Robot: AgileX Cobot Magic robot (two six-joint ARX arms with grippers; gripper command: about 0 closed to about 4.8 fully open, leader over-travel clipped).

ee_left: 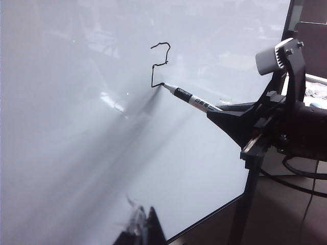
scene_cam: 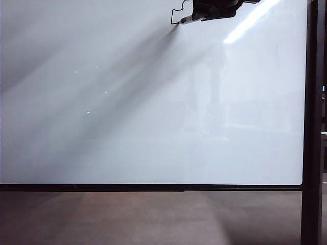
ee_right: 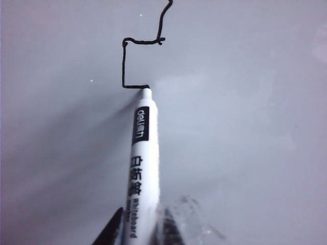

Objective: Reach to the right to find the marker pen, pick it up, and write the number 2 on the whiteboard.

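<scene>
The whiteboard [scene_cam: 127, 127] fills the exterior view. High on it, right of centre, my right gripper [scene_cam: 214, 10] is shut on the marker pen [scene_cam: 186, 19]. The pen's tip rests on the board at the lower end of the number 2 [ee_right: 138, 56], a thin black angular line. In the right wrist view the white pen barrel [ee_right: 143, 163] sits between the right gripper's [ee_right: 142, 222] fingers. The left wrist view shows the pen [ee_left: 191, 99], the number 2 [ee_left: 161, 64] and the right gripper [ee_left: 225, 115] from the side. My left gripper [ee_left: 145, 227] hangs low before the board, shut and empty.
A thin black frame runs along the board's bottom edge [scene_cam: 153, 187], with brown floor [scene_cam: 127, 219] below. A dark upright post [scene_cam: 311, 127] stands at the board's right side. The right arm's wrist camera [ee_left: 276, 56] and cables [ee_left: 301, 178] show beside the board.
</scene>
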